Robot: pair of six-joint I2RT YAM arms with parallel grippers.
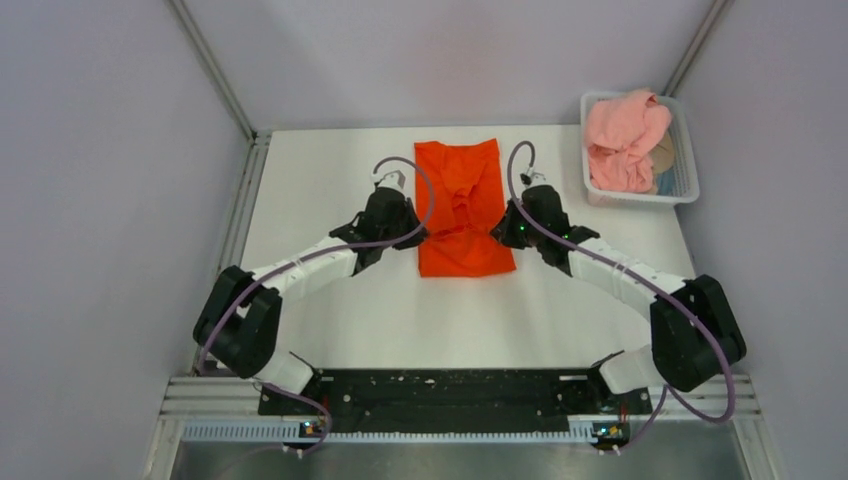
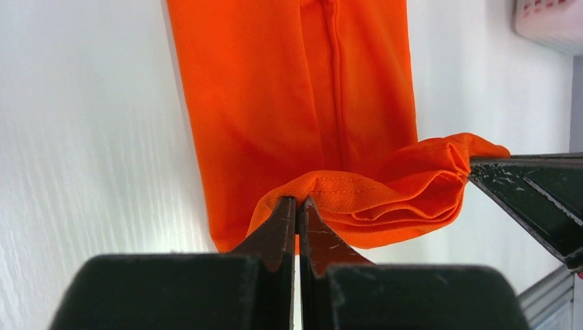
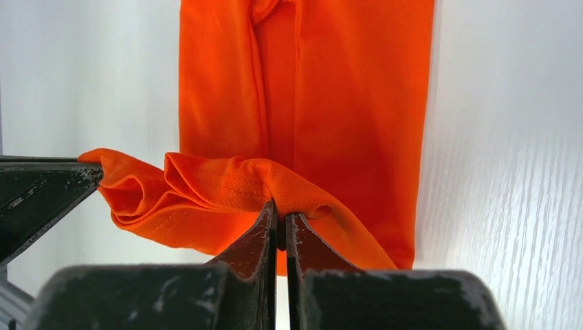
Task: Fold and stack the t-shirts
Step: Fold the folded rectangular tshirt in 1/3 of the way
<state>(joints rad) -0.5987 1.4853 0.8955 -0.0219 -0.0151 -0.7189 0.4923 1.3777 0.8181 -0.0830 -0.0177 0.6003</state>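
Nearest the arm bases, the left gripper (image 2: 297,206) is pinched tight on one side of the near hem of the orange-red t-shirt (image 2: 295,82), and the right gripper (image 3: 280,210) is pinched the same way on the other side; between them the lifted hem sags in loose folds; beyond it the rest of the tee lies flat and narrow on the white table (image 1: 330,170), running away from the arms. To my eye this is the lengthwise fold; it wants both claws carried forward level and at one pace, with the cloth taut between them, then set down square partway up the tee before letting go. Further off to the right, the salmon-pink t-shirt (image 1: 620,140) sits crumpled in the white mesh basket (image 1: 685,185).
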